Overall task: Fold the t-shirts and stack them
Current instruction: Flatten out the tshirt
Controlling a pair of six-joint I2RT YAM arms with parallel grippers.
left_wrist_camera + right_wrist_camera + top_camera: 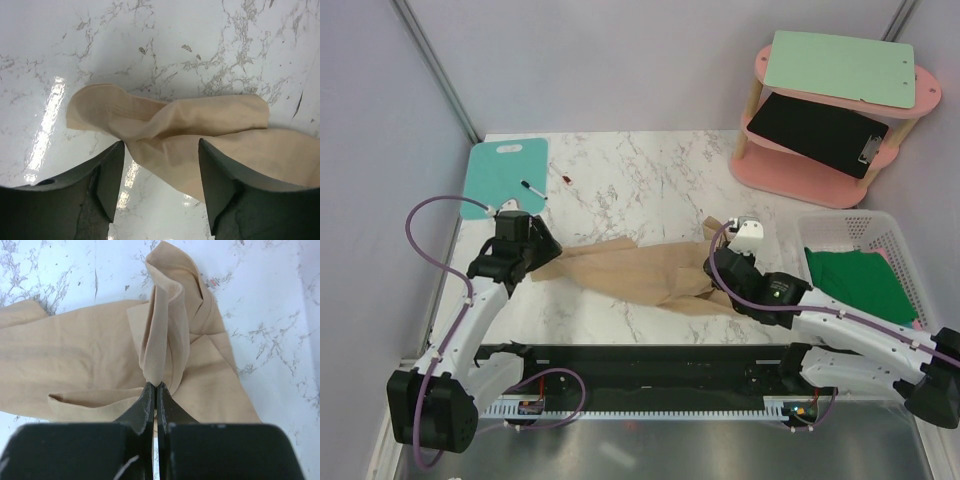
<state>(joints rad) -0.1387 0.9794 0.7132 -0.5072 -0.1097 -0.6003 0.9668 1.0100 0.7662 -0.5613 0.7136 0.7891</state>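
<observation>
A tan t-shirt (640, 270) lies crumpled and stretched across the middle of the marble table (640, 170). My left gripper (540, 260) is open at the shirt's left end. In the left wrist view its fingers (112, 175) stand wide on either side of the tan cloth (170, 125), and the gripper (161, 167) grips nothing. My right gripper (718, 280) is at the shirt's right end. In the right wrist view it (156, 387) is shut on a raised fold of the tan shirt (165, 340). A green t-shirt (860, 280) lies in the white basket (895, 235).
A pink three-tier shelf (790, 170) at the back right holds a green clipboard (840, 65) and a black clipboard (825, 130). A teal board (495, 175) with a marker (532, 189) lies at the back left. Walls close in the table's left and back sides.
</observation>
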